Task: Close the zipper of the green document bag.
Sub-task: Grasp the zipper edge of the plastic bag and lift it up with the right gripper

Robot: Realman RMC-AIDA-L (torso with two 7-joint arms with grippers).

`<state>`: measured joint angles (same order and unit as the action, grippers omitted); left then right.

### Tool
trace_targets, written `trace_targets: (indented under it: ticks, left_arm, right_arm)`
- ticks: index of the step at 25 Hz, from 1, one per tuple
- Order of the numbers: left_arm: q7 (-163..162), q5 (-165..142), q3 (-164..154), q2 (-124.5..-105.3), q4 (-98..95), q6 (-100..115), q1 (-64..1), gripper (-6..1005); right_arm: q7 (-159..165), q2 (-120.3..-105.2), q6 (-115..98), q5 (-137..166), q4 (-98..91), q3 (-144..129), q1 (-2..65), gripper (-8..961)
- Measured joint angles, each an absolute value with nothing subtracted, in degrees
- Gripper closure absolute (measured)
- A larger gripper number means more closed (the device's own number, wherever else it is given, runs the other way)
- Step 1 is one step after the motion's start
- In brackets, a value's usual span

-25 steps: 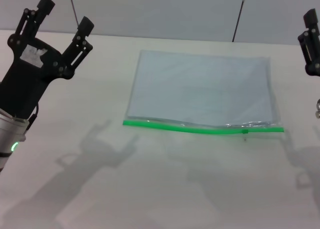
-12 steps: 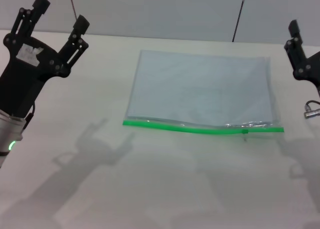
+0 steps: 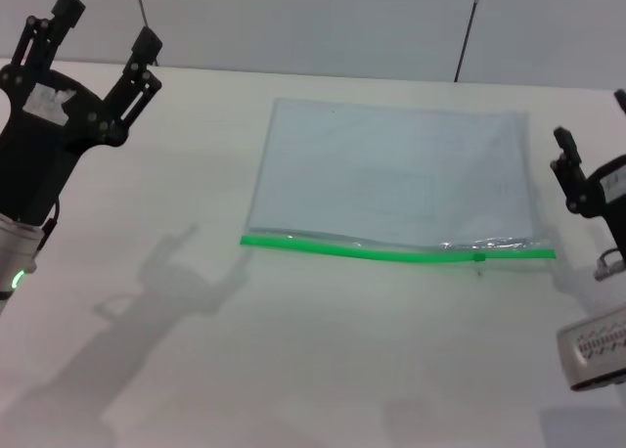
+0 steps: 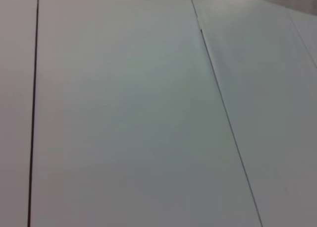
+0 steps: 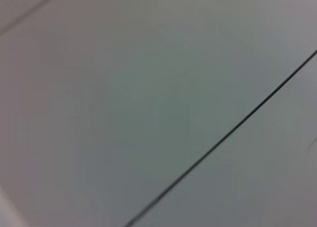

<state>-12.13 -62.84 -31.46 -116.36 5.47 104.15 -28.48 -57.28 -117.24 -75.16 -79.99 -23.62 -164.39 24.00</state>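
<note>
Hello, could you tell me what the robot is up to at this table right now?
A green document bag lies flat on the white table, its zipper along the near edge with the slider toward the robot's right. Nothing is touching it yet. The left gripper hovers open, well off to the left; the right gripper sits just beyond the bag's right edge, nearer the slider.

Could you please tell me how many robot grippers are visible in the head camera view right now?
2: the left gripper raised at the table's far left, open; the right gripper at the right edge, just right of the green document bag, partly cropped.
</note>
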Motion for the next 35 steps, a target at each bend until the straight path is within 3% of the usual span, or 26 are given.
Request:
trace_targets:
  ticks: [12, 35]
  left_arm:
    - [-12.1, -62.7, -31.5, -116.37, 5.4, 104.1, -28.4, 169]
    - [-12.2, -62.7, -31.4, -116.37, 5.4, 104.1, -28.2, 170]
  right_arm:
    - [-78.0, -117.24, -61.1, -84.3, -21.9, -163.5, 23.3, 272]
    - [-86.6, -117.38, -53.3, -85.0, -26.8, -164.8, 23.4, 280]
